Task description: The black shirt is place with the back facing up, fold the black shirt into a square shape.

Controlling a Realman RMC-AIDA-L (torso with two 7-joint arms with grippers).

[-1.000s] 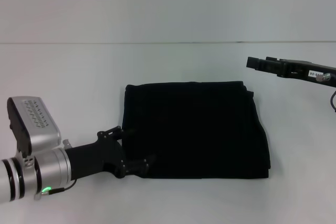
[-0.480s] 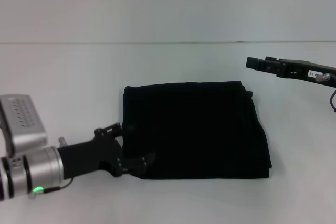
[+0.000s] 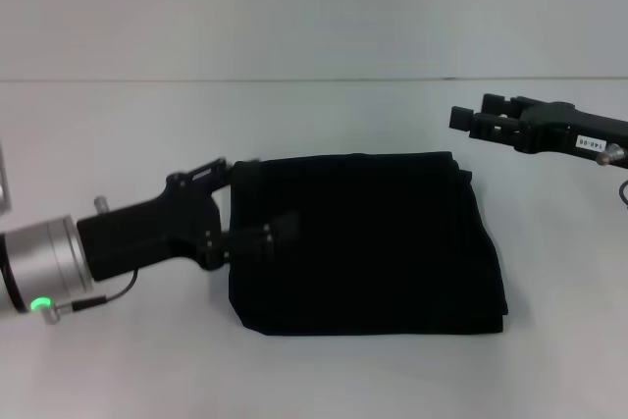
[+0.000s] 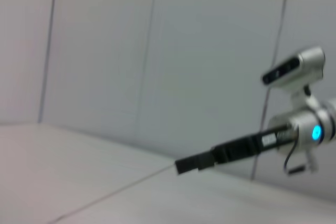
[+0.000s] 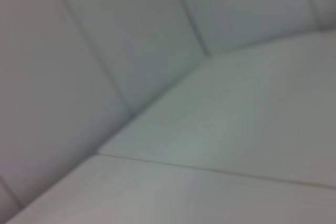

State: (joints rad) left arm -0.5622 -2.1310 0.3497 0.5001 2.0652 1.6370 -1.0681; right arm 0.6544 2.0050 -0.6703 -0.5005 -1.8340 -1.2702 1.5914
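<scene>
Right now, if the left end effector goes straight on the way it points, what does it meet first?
The left end effector points toward the robot's right, over the left edge of the black shirt. It would likely meet the shirt's folded top first; its height above the cloth is unclear.

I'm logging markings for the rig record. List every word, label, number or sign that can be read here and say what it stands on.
White label on the right hand's arm: printed characters are there, too small and blurred to read.
The same label in the left wrist view: unreadable.
Black shirt: no print or tag visible.
Left hand: no text visible; a green light glows on its arm, not a sign.
White table: no markings.
</scene>
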